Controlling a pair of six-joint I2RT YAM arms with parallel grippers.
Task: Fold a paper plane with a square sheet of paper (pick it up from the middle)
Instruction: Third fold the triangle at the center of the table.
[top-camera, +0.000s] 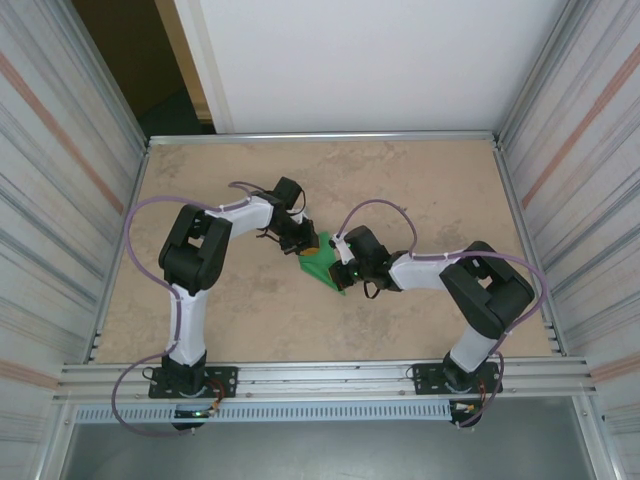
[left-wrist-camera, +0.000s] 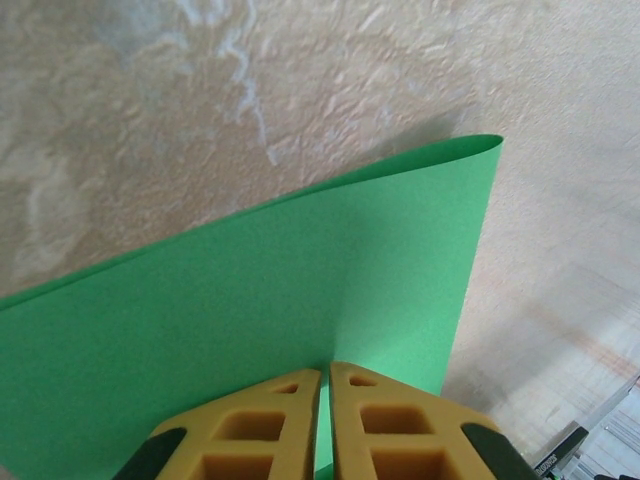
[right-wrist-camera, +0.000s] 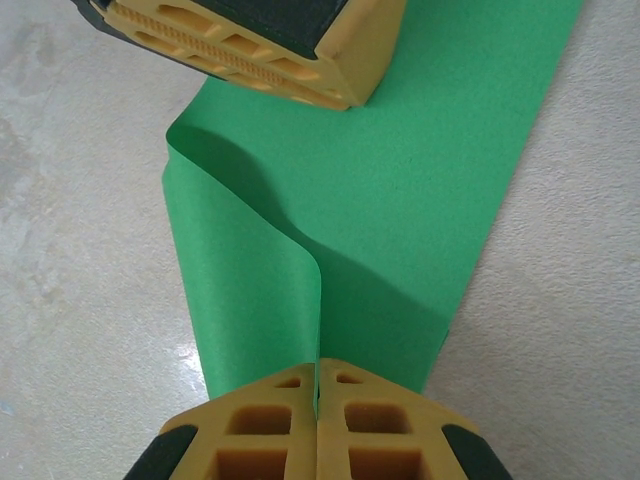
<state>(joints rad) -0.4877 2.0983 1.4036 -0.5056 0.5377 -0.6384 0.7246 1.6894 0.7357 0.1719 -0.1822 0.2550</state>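
The green sheet (top-camera: 322, 262) sits near the middle of the counter (top-camera: 420, 180), held between both hands. The left hand (left-wrist-camera: 325, 372), reaching in from the counter's left half, has its yellow jaws pressed almost together on one edge of the sheet. From there the sheet curves away, and its far corner stands clear of the counter and casts a shadow on it. The right hand (right-wrist-camera: 318, 365), coming in from the counter's right half, is pinched tight on the opposite edge, where the paper buckles into a raised fold running straight into its jaws. Between the two hands the sheet bows loosely.
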